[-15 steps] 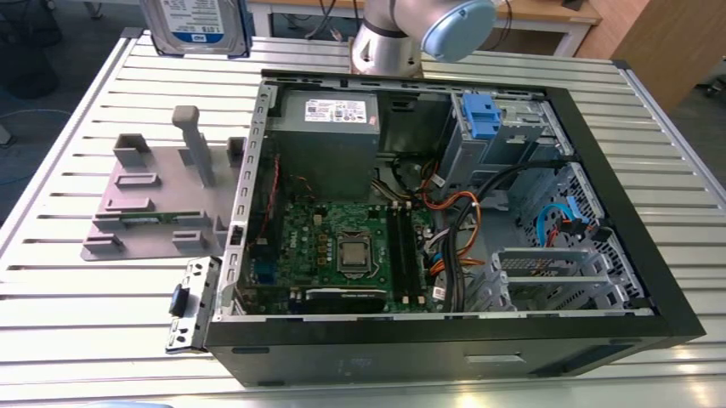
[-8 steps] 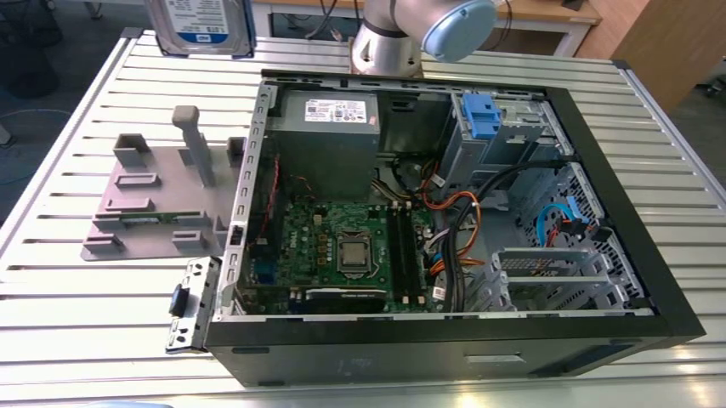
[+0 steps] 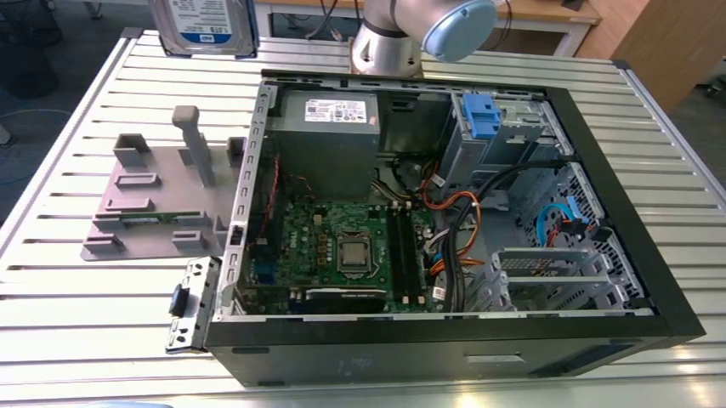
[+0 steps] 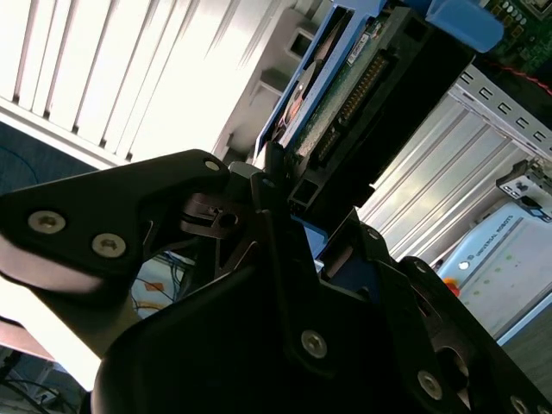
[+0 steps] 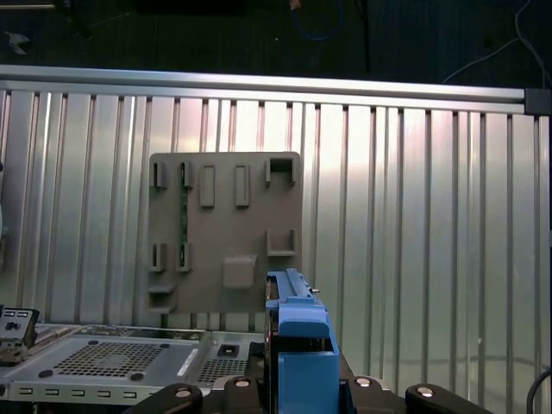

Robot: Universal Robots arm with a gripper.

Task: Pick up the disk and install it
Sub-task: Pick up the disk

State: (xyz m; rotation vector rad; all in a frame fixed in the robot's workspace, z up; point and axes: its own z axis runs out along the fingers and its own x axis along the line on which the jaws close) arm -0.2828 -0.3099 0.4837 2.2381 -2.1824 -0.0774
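Silver-grey flat metal disk (image 3: 204,27) in its blue plastic bracket sits clamped between the black fingers (image 4: 266,194) at the exterior view's upper left, where a firm, untilted grip matters for reaching the open black computer case (image 3: 454,353).

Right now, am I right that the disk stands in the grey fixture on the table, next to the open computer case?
Not quite. The disk is not in the grey fixture: the gripper is shut on it, as both wrist views show. The fixture does lie on the table next to the open computer case, as in the exterior view.
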